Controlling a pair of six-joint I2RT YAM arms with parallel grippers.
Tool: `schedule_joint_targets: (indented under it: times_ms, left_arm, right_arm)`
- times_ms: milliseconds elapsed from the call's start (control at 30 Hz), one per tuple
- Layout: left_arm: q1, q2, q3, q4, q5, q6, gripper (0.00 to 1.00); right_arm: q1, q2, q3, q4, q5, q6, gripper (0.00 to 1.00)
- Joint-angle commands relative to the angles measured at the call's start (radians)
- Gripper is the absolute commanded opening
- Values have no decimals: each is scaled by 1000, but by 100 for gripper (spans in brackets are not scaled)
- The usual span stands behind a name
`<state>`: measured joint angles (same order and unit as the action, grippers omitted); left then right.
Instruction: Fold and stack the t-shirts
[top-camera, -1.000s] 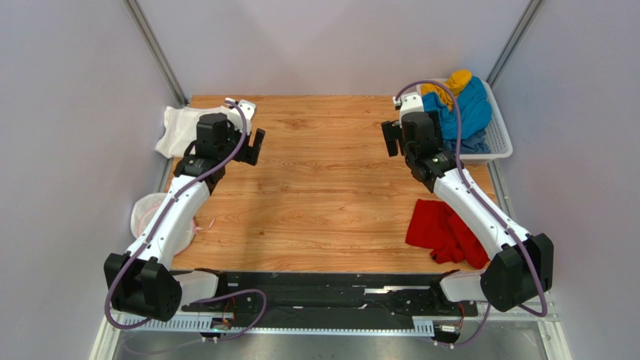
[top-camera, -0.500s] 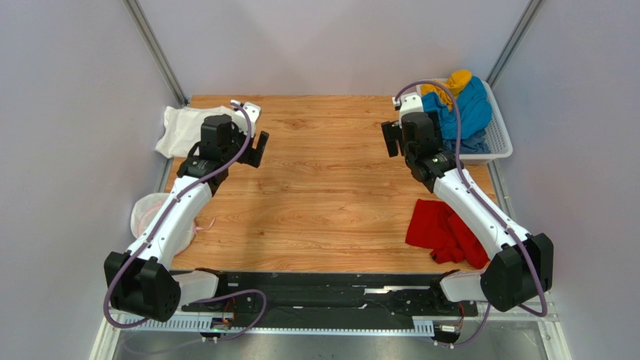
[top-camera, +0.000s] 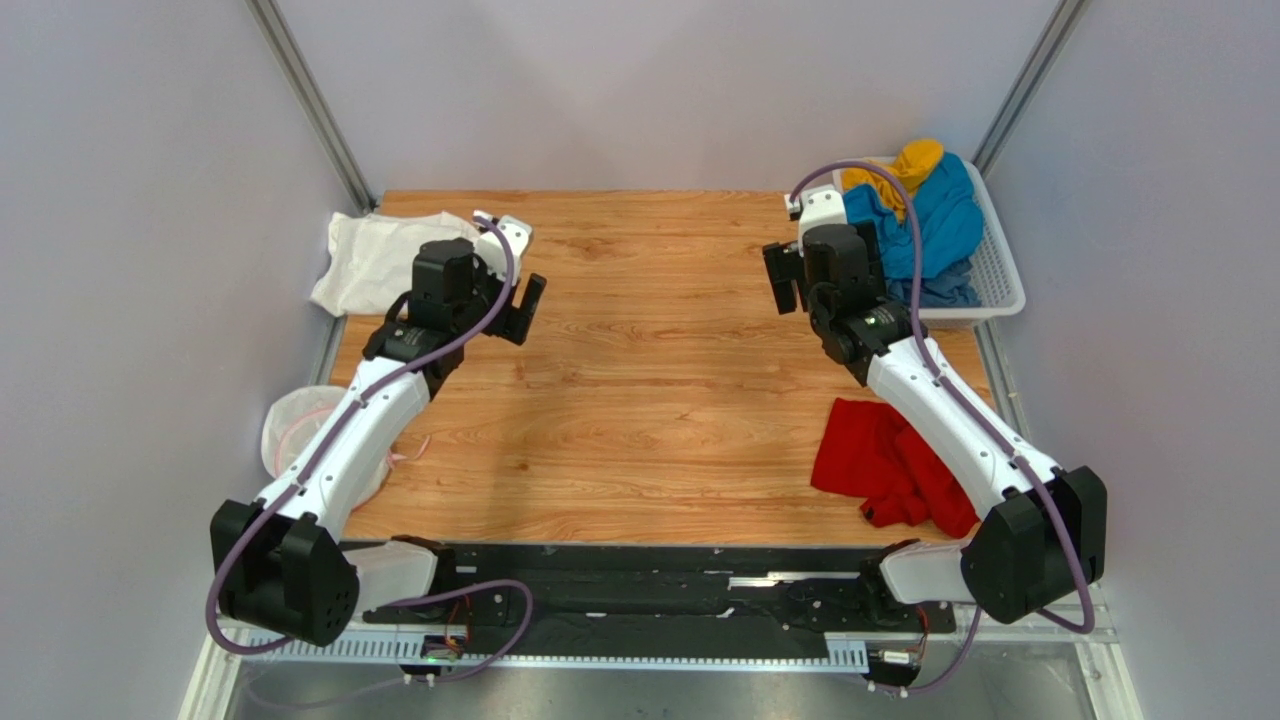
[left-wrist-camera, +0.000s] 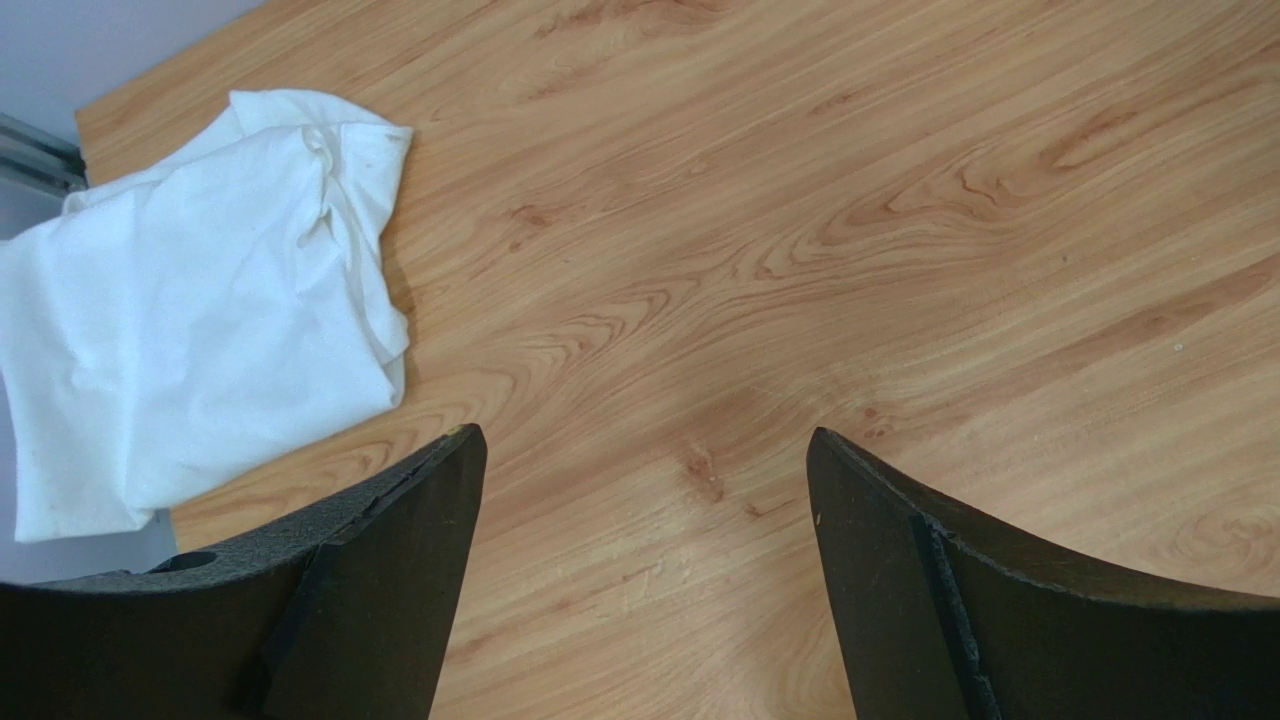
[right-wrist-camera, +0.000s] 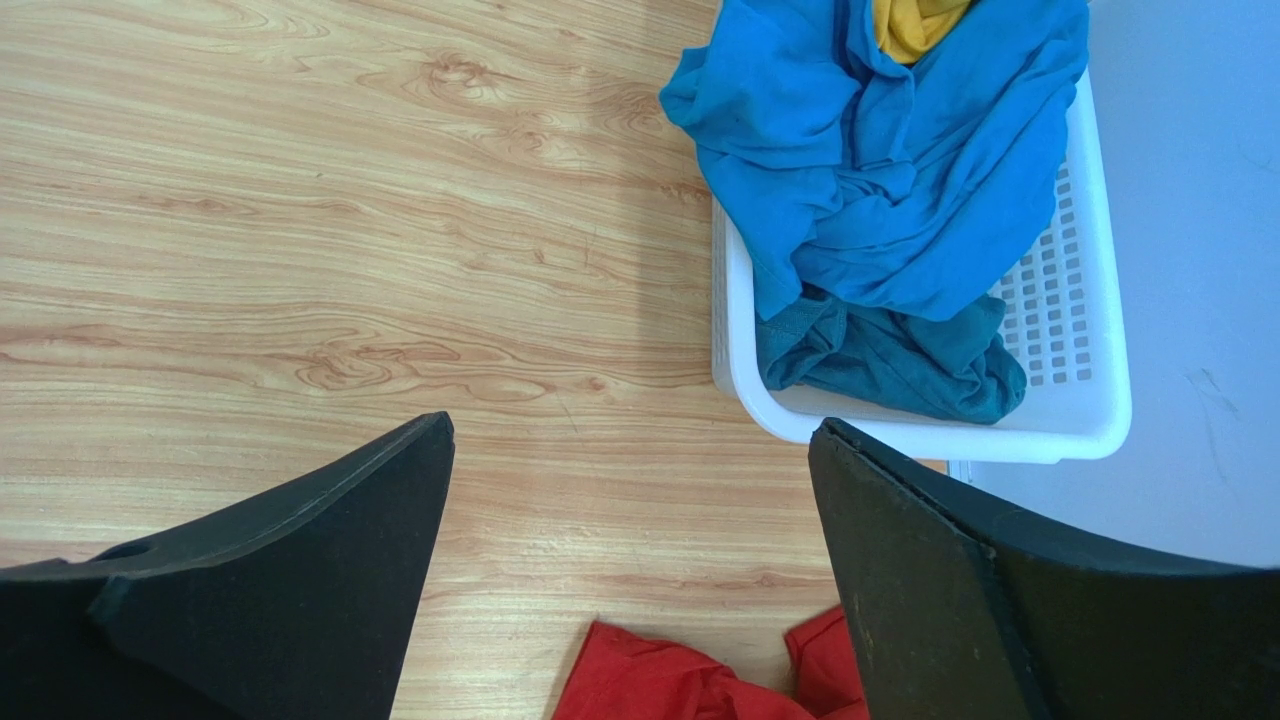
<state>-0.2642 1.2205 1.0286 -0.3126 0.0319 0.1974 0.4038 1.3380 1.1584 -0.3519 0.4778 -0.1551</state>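
Note:
A white t-shirt (top-camera: 365, 255) lies folded at the table's far left corner; it also shows in the left wrist view (left-wrist-camera: 196, 323). A red t-shirt (top-camera: 884, 458) lies crumpled at the near right, partly under my right arm; its edge shows in the right wrist view (right-wrist-camera: 676, 678). Blue (top-camera: 939, 218) and yellow (top-camera: 902, 165) t-shirts sit bunched in the white basket (top-camera: 996, 278). My left gripper (top-camera: 522, 297) is open and empty above bare wood, right of the white shirt. My right gripper (top-camera: 784, 278) is open and empty, left of the basket.
A pale bundle of cloth (top-camera: 308, 428) hangs off the table's left edge under my left arm. The wooden table (top-camera: 646, 375) is bounded by grey walls and metal posts. The basket (right-wrist-camera: 917, 435) also holds a dark teal garment (right-wrist-camera: 887, 360).
My left gripper has moved a little right and toward the near side, away from the white shirt. My right arm has not moved.

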Motion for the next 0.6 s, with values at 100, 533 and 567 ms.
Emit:
schedule_joint_targets:
  times_ms: [100, 533, 567]
  left_arm:
    - [-13, -26, 4, 44, -3, 20, 88]
    - [-23, -29, -2, 47, -12, 28, 88]
    - [-23, -29, -1, 49, -15, 27, 88]
  right_arm:
    - [6, -17, -8, 51, -1, -6, 94]
    - [6, -19, -9, 53, -2, -6, 92]
    - [4, -20, -9, 53, -4, -6, 92]
